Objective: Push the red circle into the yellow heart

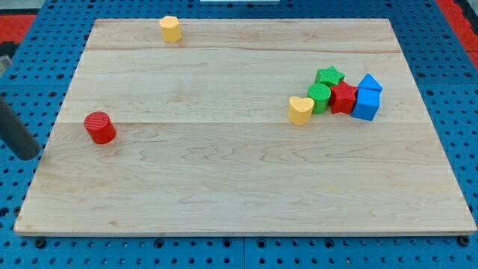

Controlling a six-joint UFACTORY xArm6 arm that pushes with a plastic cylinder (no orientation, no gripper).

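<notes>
The red circle (98, 127) is a short cylinder near the wooden board's left edge. The yellow heart (300, 109) lies right of the board's middle, at the left end of a tight cluster of blocks and touching a green round block (319, 97). My tip (28, 155) is the lower end of a dark rod at the view's far left. It is off the board's left edge, left of and a little below the red circle, well apart from it.
The cluster also holds a green star (329, 75), a red star (343, 97) and two blue blocks (370, 82) (365, 104). A second yellow block (170, 28) sits near the board's top edge. The board (239, 187) lies on a blue pegboard.
</notes>
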